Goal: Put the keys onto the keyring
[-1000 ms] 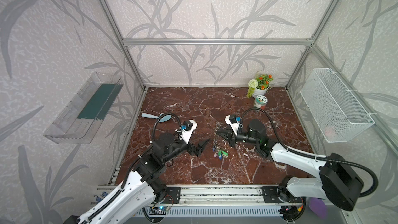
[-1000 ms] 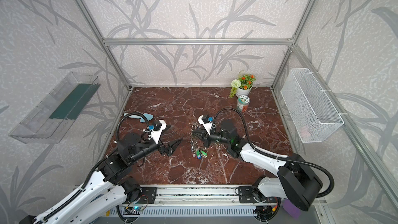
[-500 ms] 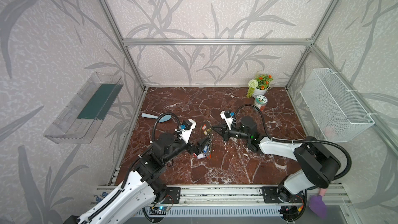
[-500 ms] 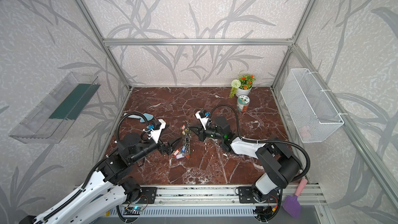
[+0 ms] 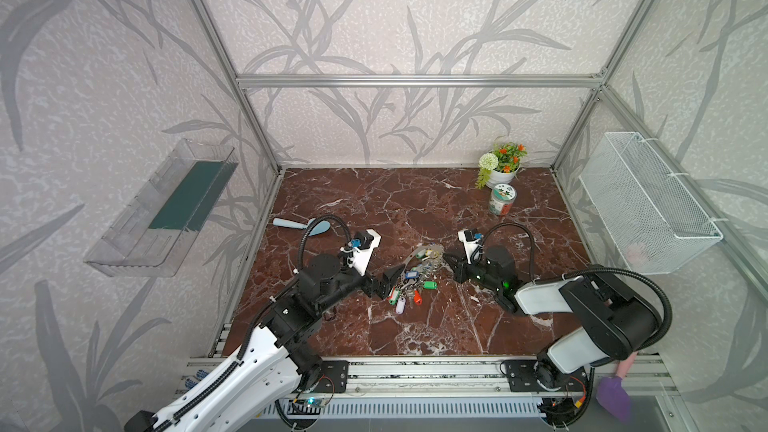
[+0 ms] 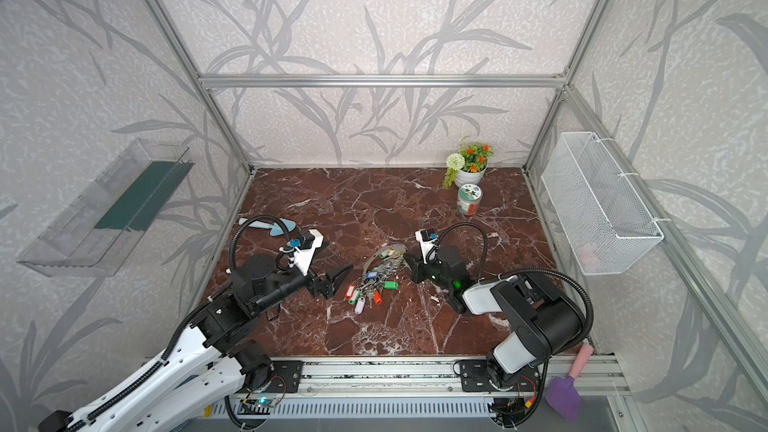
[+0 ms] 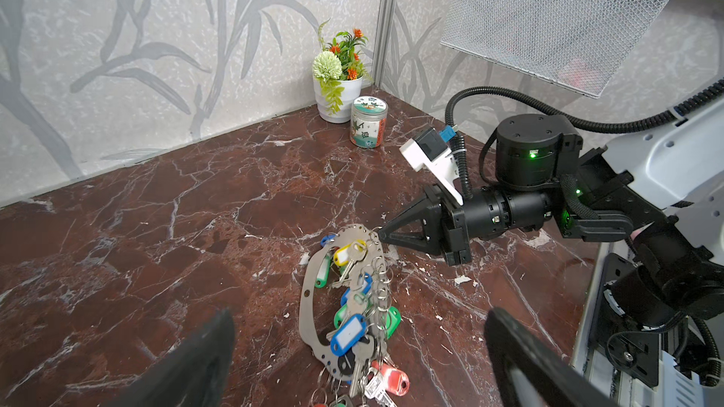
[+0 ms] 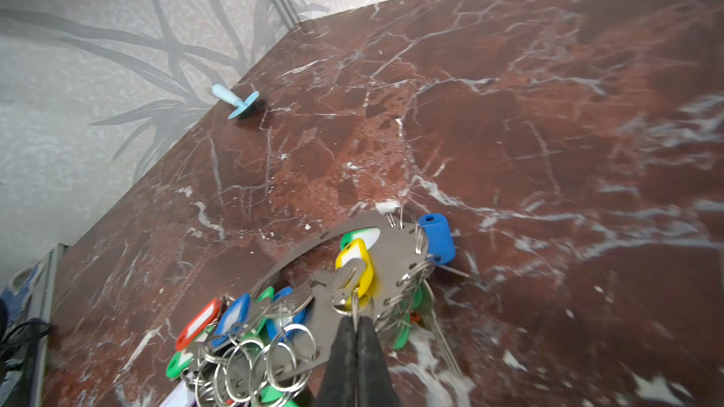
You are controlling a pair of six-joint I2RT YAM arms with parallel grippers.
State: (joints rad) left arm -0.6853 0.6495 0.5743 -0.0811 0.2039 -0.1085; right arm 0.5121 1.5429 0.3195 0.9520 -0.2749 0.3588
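My right gripper (image 8: 354, 326) clamped fully shut, tips seemingly nipping thin split ring of keys (image 8: 354, 260). Yellow tag rests on keyring (image 7: 303, 309), which my right gripper holds up tilted, likely for threading. My left gripper (image 5: 392, 283) spread wide, empty, just beside bunch, probably to steady keyring. Floor (image 5: 415, 209): red-brown marble, white veins. Leaf-print walls, flowerpot (image 5: 500, 170), jar (image 5: 501, 200), mesh basket (image 5: 648, 209).

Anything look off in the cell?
Small white flakes litter the red marble tabletop beside the flat grey metal keyring, like chipped debris. A purple scoop with pink handle lies off the tabletop, on the front rail.
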